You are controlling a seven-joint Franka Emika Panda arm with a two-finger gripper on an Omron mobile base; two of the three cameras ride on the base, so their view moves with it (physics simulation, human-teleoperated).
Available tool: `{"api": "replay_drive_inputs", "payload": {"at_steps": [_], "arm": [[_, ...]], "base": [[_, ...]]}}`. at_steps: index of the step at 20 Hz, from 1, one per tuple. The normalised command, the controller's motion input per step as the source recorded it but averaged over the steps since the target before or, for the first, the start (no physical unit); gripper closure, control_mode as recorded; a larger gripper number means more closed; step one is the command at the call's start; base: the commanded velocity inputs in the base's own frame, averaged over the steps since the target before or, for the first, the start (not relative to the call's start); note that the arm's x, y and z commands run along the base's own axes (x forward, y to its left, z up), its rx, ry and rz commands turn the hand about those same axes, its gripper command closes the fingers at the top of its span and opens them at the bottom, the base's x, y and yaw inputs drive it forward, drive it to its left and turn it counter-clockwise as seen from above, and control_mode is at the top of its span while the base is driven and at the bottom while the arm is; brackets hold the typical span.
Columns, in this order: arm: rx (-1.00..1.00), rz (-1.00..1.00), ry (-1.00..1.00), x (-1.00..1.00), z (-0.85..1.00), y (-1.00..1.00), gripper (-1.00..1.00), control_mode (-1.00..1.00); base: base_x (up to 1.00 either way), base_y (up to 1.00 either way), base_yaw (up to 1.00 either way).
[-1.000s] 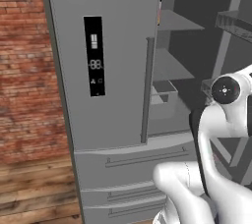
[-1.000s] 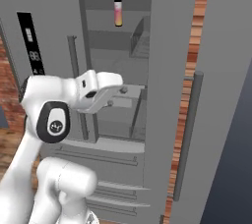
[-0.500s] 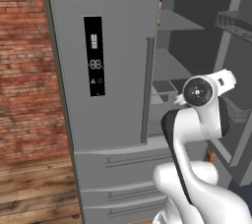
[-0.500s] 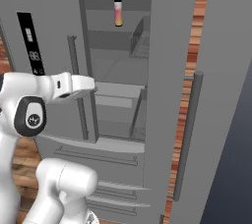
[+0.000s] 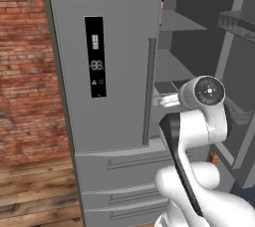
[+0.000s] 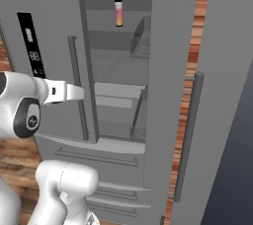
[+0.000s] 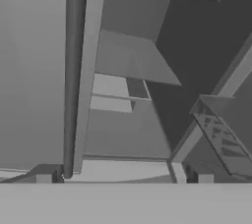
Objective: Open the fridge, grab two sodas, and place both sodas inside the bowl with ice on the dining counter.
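The fridge (image 6: 123,95) stands with its right door (image 6: 207,95) swung wide and its left door (image 5: 107,66) closed, the black display panel (image 5: 95,56) on that closed door. In the right base view the arm's forearm (image 6: 62,92) reaches toward three o'clock, ending near the left door's bar handle (image 6: 78,88) at the edge of the open compartment.

The likely trouble from here: the arm sits low and close to that handle and door edge, so a straight lift toward the drink could knock the wrist against the door or catch a shelf lip; the tall bottle could also tip if nudged at its neck.

The pink-orange bottle (image 6: 118,10) stands upright on the top shelf (image 6: 111,32), at about one o'clock from the hand and well above it. The second, dark soda I cannot find.

In the hand view the two finger tips (image 7: 44,179) sit wide apart with nothing between them, the handle (image 7: 74,70) running nearly straight up, left of centre.
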Motion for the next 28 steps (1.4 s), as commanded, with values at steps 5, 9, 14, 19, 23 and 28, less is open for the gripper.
{"api": "replay_drive_inputs", "payload": {"at_steps": [5,9,14,19,23,28], "arm": [[0.21,0.00,0.03,0.56,0.29,0.02,-1.00,-1.00],[0.11,0.00,0.12,0.69,0.33,0.03,-1.00,-1.00],[0.10,0.00,0.12,0.48,0.19,0.15,-1.00,-1.00],[0.05,0.00,0.08,0.29,0.01,0.31,-1.00,-1.00],[0.00,0.00,0.00,0.17,0.00,0.41,-1.00,-1.00],[0.00,0.00,-0.05,0.17,-0.02,0.23,-1.00,-1.00]], "base": [[0.00,0.00,0.00],[0.00,0.00,0.00],[0.00,0.00,0.00],[0.00,0.00,0.00],[0.00,0.00,0.00],[0.00,0.00,0.00]]}}
